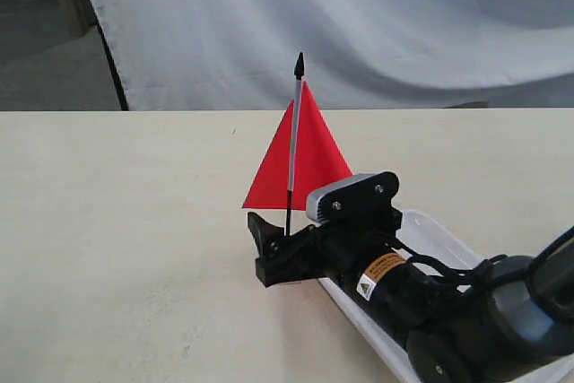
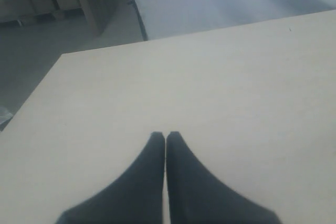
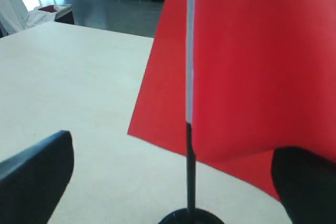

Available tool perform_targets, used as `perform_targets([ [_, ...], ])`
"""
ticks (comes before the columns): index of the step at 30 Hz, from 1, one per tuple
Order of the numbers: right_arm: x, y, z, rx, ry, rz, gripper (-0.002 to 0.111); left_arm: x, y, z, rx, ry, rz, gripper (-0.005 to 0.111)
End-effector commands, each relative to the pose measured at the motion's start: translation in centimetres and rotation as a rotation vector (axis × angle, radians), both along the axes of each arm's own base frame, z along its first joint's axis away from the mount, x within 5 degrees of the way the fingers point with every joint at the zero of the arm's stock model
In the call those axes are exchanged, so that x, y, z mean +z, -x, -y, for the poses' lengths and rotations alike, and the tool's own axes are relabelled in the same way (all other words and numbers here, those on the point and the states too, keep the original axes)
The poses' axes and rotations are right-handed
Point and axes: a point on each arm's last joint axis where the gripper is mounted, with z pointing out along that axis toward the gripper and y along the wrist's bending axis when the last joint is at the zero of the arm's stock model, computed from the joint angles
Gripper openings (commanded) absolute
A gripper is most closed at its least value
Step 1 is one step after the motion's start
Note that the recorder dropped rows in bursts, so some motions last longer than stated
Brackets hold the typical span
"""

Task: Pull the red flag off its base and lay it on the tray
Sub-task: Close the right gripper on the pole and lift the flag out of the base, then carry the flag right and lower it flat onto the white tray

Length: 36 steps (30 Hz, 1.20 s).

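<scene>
The red flag stands upright mid-table on its black-and-white pole. In the right wrist view its red cloth fills the upper right of the frame, beside and behind the pole, which is seated in the black base. In the exterior view the base is hidden behind my right gripper. That gripper is open, one finger on each side of the pole's lower part, neither touching it. The white tray lies under the right arm. My left gripper is shut on nothing over bare table.
A white cloth backdrop hangs behind the table's far edge. The pale wooden tabletop stretches left of the flag. The left wrist view shows a table corner with floor beyond it.
</scene>
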Motion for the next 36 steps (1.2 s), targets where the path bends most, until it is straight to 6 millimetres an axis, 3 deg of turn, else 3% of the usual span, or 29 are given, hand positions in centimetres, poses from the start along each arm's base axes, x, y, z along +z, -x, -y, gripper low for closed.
perform_targets([
  [1, -0.2, -1.4, -1.3, 0.001, -0.006, 0.018, 0.092, 0.0, 0.0, 0.0, 0.003, 0.009, 0.0, 0.001],
  [11, -1.2, -2.7, -2.6, 0.0, -0.014, 0.027, 0.089, 0.0, 0.0, 0.0, 0.003, 0.009, 0.0, 0.001],
  [13, -1.2, -2.7, -2.6, 0.0, -0.013, 0.028, 0.075, 0.0, 0.0, 0.0, 0.003, 0.009, 0.0, 0.001],
  [14, -1.2, -2.7, -2.6, 0.001, -0.01, 0.027, 0.06, 0.0, 0.0, 0.0, 0.003, 0.009, 0.0, 0.001],
  [17, -1.6, -2.5, -2.6, 0.02, 0.015, -0.011, 0.001, 0.0, 0.0, 0.0, 0.003, 0.009, 0.0, 0.001],
  [22, -1.0, -2.3, -2.9, 0.062, 0.038, 0.013, -0.001, 0.0, 0.0, 0.0, 0.003, 0.009, 0.0, 0.001],
  [26, 3.8, -1.3, -1.9, 0.061, 0.01, 0.124, -0.001, 0.0, 0.0, 0.0, 0.003, 0.009, 0.0, 0.001],
  [29, 8.3, -0.1, -0.4, 0.061, 0.159, 0.159, -0.001, 0.0, 0.0, 0.0, 0.003, 0.009, 0.0, 0.001],
  [32, 12.1, 1.1, 2.9, 0.001, 0.355, 0.086, -0.001, 0.0, 0.0, 0.0, 0.003, 0.009, 0.0, 0.001],
  [36, 14.1, 1.7, 6.9, 0.07, 0.428, -0.113, -0.001, 0.0, 0.0, 0.0, 0.003, 0.009, 0.0, 0.001],
])
